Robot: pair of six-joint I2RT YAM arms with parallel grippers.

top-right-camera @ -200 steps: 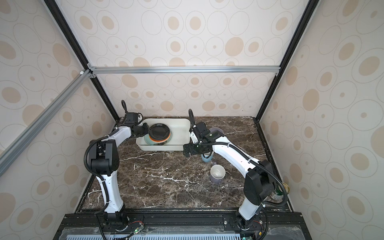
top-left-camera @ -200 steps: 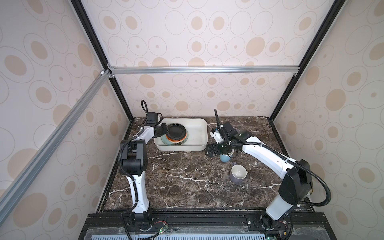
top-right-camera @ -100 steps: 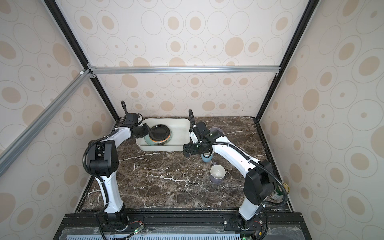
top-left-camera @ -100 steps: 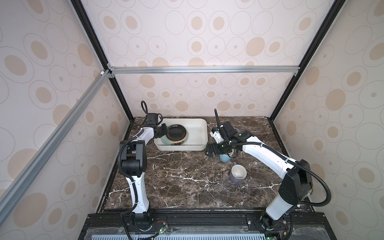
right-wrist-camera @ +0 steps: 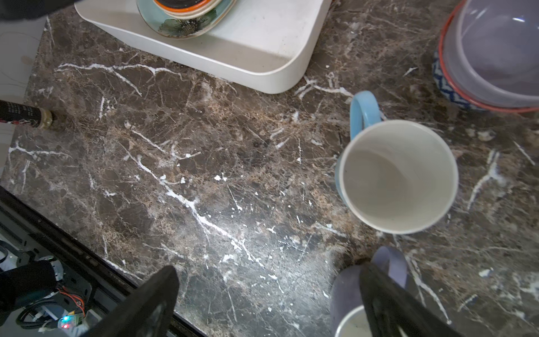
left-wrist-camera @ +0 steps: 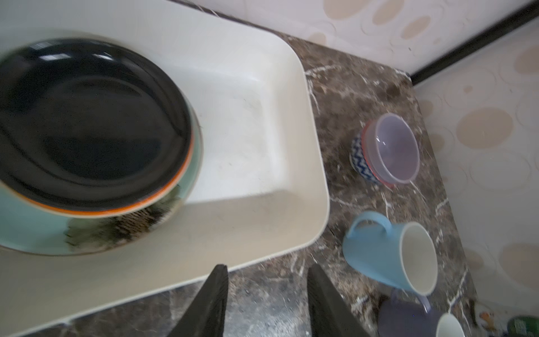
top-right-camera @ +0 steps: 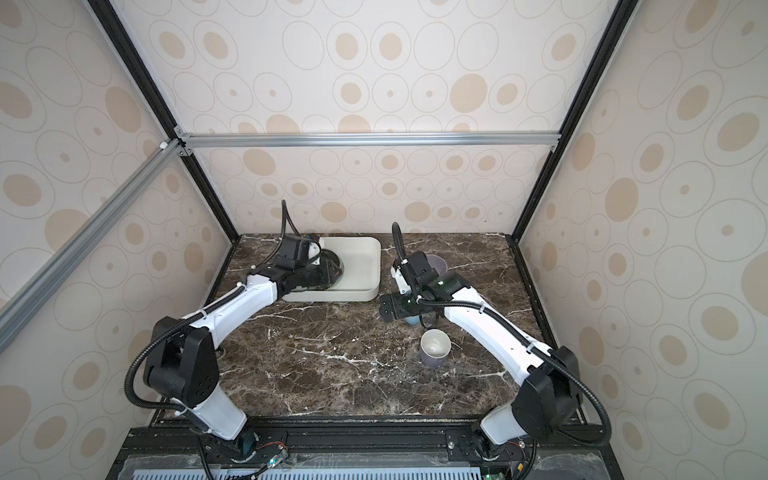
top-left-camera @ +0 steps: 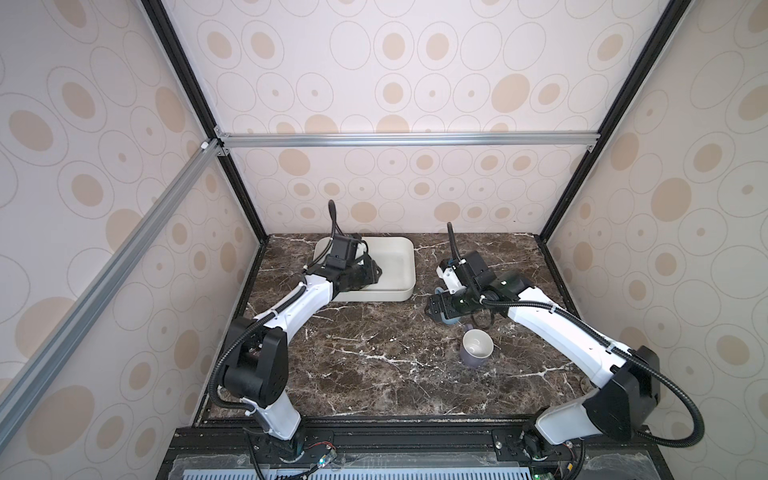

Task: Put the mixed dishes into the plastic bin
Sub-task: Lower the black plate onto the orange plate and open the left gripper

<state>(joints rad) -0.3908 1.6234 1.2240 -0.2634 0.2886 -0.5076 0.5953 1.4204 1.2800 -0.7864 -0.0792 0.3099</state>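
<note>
Blue mug (right-wrist-camera: 398, 176) stands upright, close under the right end effector (right-wrist-camera: 269, 270).

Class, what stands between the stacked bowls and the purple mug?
The blue mug stands between the bowls and the purple mug; the right wrist view shows it best.

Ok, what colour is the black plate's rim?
Black; the black plate shows it best in the left wrist view.

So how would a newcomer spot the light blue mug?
Start at the white bin at the back of the table. Two mugs stand off its near right corner. The light blue mug is closer to the bin; the purple mug sits nearer the front.
</note>
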